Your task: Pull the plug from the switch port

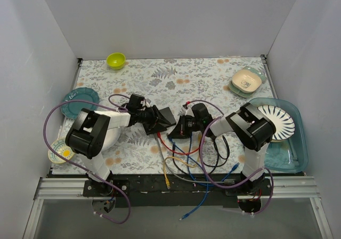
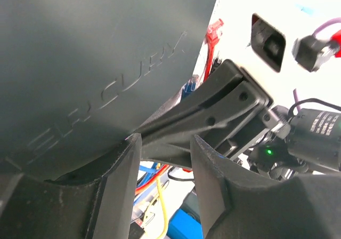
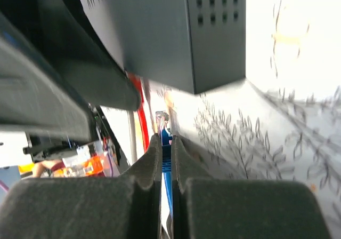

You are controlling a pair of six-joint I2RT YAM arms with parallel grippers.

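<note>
Right claw [image 3: 166, 143] pinching blue cable [image 3: 167, 167]; left claw [image 2: 166, 143] part open against tilted switch [image 2: 96, 52]

The left arm [image 1: 93, 129] and right arm [image 1: 256, 127] have white shells over black joints. A thin purple cable [image 1: 45, 126] trails behind the left pincer [image 2: 166, 143], and a second purple cable [image 1: 206, 103] behind the right pincer [image 3: 165, 140]. Both pincers have thick, matte dark-grey fingers [image 2: 120, 185] with rounded tips.

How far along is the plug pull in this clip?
Done: the right gripper is shut on the blue cable close by the switch. In hand: the left gripper sits against the switch, part open. Left: nothing of the pull; the cable's end is out of the switch.
</note>
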